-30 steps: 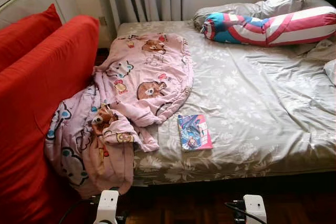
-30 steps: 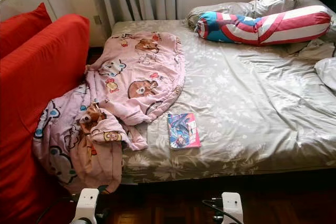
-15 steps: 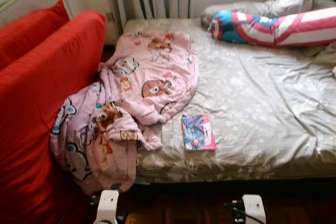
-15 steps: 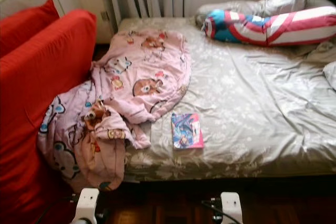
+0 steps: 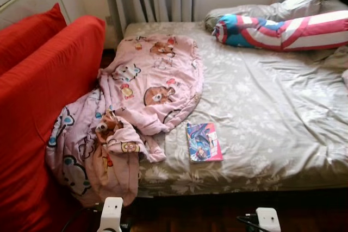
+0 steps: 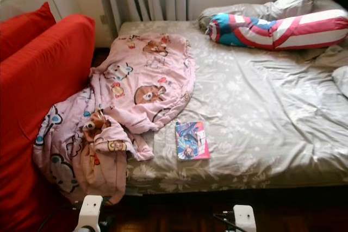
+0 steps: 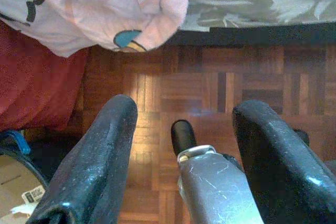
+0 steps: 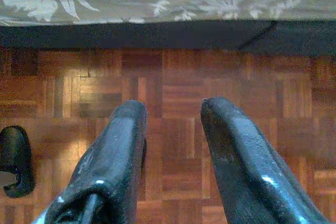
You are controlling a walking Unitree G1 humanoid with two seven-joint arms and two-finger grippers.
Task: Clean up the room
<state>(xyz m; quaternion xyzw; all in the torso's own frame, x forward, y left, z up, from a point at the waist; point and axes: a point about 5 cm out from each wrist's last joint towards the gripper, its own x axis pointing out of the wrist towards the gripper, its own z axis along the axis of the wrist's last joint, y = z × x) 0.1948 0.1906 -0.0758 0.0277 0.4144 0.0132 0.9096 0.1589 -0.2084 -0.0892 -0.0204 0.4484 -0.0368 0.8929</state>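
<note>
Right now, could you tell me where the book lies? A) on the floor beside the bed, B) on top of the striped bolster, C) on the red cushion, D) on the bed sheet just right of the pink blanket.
D: the book lies flat on the grey sheet, right of the pink blanket.

A bed (image 5: 272, 107) stands ahead with a blanket (image 5: 147, 91) spilling off its left edge beside a sofa (image 5: 43, 112), a book (image 5: 204, 142) near its front edge, and pillows (image 5: 283, 25) along the far right.
</note>
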